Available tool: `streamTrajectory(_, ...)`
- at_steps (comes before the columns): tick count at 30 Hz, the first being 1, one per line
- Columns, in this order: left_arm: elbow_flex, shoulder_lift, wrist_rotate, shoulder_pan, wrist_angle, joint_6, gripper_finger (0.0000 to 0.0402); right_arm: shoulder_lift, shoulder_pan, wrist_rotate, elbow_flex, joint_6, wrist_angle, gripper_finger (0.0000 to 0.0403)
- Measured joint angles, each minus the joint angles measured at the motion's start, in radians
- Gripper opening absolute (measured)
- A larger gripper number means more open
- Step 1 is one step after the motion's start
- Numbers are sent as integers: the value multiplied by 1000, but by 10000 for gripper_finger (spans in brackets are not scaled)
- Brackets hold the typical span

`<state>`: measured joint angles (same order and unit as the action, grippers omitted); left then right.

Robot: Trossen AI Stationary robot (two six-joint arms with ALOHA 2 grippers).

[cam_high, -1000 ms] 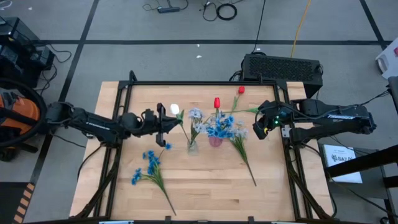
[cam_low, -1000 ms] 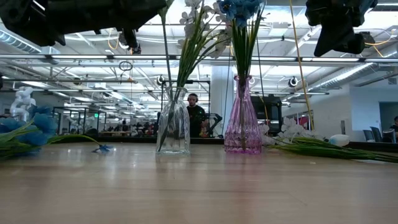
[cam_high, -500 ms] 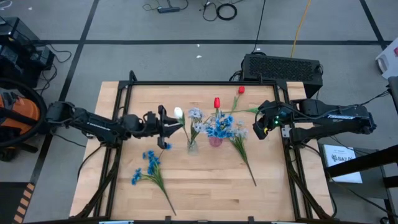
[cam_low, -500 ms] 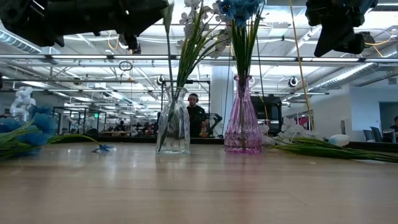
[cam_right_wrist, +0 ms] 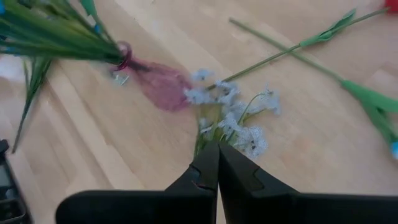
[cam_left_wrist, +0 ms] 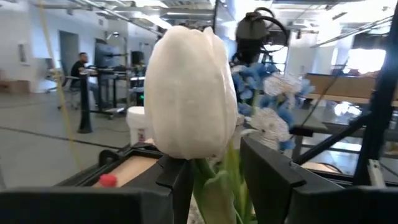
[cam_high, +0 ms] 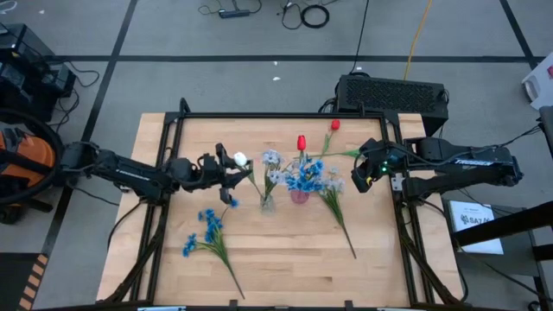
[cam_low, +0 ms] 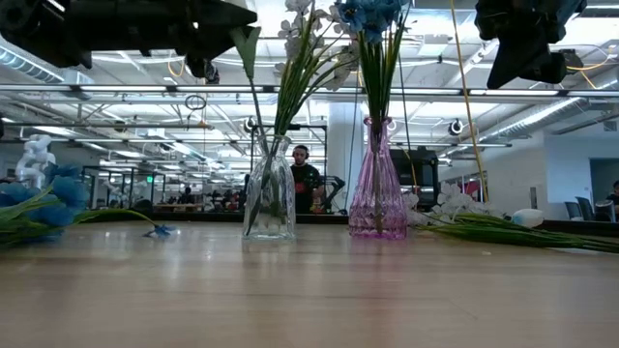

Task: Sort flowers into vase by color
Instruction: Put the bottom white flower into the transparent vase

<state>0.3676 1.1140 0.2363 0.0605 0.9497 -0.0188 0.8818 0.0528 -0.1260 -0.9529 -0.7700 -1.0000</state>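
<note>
High view: left gripper (cam_high: pixel 232 166), fingers spread around a white tulip (cam_high: pixel 240 159), hangs just beside the clear vase (cam_high: pixel 267 204) of pale sprays mid-table. Right gripper (cam_high: pixel 356 180), pressed together, hovers near the right edge. One pink vase (cam_high: pixel 299 196) holds blue clusters and a red tulip; another red tulip lies toward the far edge, one blue spray (cam_high: pixel 207 231) toward the near-left corner of the table (cam_high: pixel 285 268).

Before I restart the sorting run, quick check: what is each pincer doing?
Left pincer: open, white tulip stem between its fingers, just above the clear vase.
Right pincer: shut, empty.
</note>
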Motion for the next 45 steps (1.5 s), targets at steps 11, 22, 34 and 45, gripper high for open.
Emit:
streamTrajectory(11,0,-230,23,1,-258,-89,137,0,0,-103,0,-3,2,0)
streamTrajectory(22,1,-42,-23,1,-55,-127,137,0,0,-110,0,-3,48,0)
streamTrajectory(34,80,57,-156,19,-219,-133,137,0,0,-110,0,-3,47,0)
streamTrajectory(45,80,45,-155,19,-320,-131,137,0,0,-110,0,0,46,0)
